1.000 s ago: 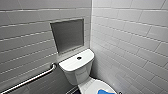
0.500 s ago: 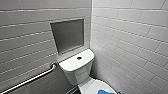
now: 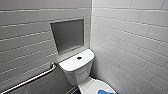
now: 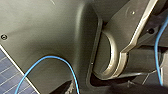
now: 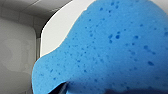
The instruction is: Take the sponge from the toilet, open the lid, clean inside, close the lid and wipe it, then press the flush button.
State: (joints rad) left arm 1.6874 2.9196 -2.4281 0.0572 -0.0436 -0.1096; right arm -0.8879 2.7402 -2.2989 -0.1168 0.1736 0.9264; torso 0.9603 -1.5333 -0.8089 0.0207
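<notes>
The white toilet (image 3: 77, 66) stands in the corner, its tank facing me. The flush button (image 3: 79, 58) is a small dark round spot in the middle of the tank top. Below the tank, the shut white lid (image 3: 91, 86) shows at the picture's lower edge. The bright blue sponge (image 3: 106, 91) lies on it. In the right wrist view the sponge (image 5: 112, 50) looms large and very near, resting on the white lid (image 5: 60, 27). The right gripper has hold of it. The left wrist view looks at the robot's own dark body and a blue cable.
A grey recessed panel (image 3: 68, 35) sits in the tiled wall behind the tank. A metal grab bar (image 3: 30, 80) slants along the left wall. The tiled right wall (image 3: 130, 50) stands close beside the toilet. Dark floor tiles (image 4: 10, 75) show in the left wrist view.
</notes>
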